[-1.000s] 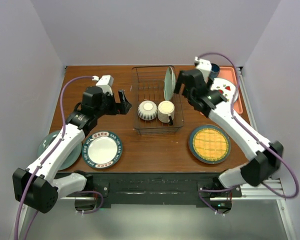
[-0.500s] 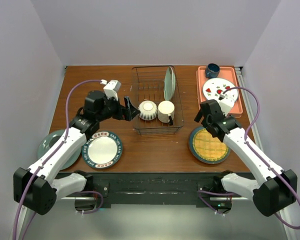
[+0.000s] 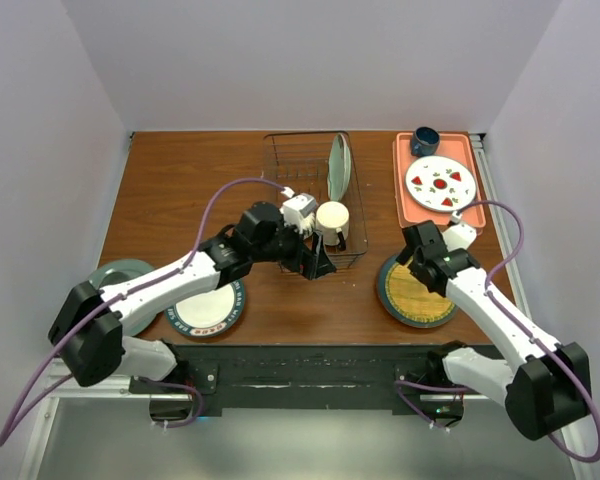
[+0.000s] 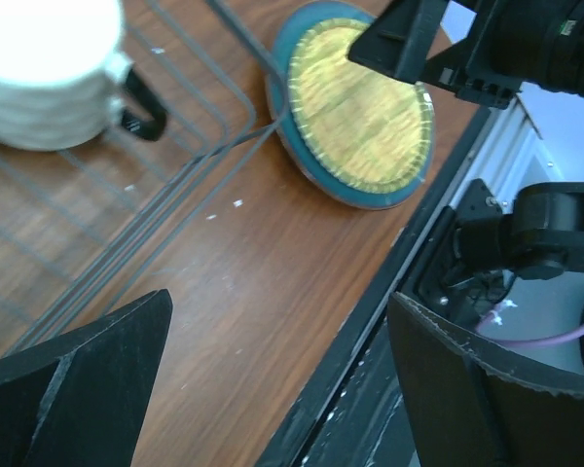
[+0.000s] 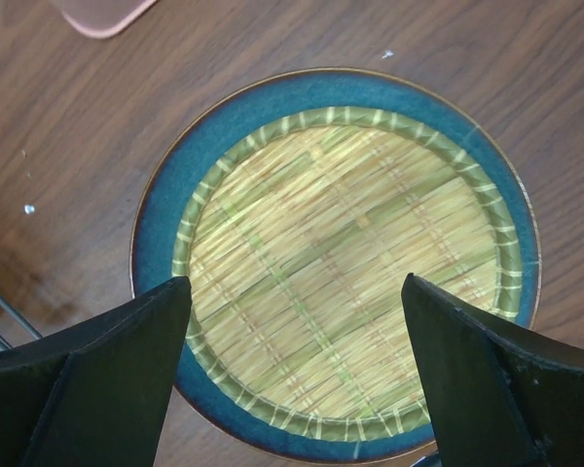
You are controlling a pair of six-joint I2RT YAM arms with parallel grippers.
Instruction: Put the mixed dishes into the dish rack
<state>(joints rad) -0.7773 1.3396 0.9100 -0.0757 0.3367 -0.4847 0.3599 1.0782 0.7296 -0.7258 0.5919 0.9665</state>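
The dark wire dish rack (image 3: 310, 175) holds the pale green plate (image 3: 338, 168) upright and the cream mug (image 3: 332, 220); the mug (image 4: 49, 78) and rack wires (image 4: 190, 146) also show in the left wrist view. The striped bowl is hidden behind my left wrist. The white plate with dark-blue rim (image 3: 205, 300) lies at the front left. My left gripper (image 3: 315, 262) (image 4: 282, 389) is open and empty over bare table by the rack's front edge. My right gripper (image 3: 417, 262) (image 5: 297, 379) is open and empty just above a blue-rimmed woven-yellow plate (image 3: 417, 292) (image 5: 341, 263).
A pink tray (image 3: 405, 195) at the back right holds a white strawberry plate (image 3: 440, 183) and a dark blue cup (image 3: 425, 140). A grey-green plate (image 3: 115, 275) lies at the front left, partly under my left arm. The table's black front edge (image 4: 370, 321) is some way from my left gripper.
My left arm has swung right, across the rack's front, and now hides the striped bowl. My right arm has left the rack and come down over the woven-yellow plate.
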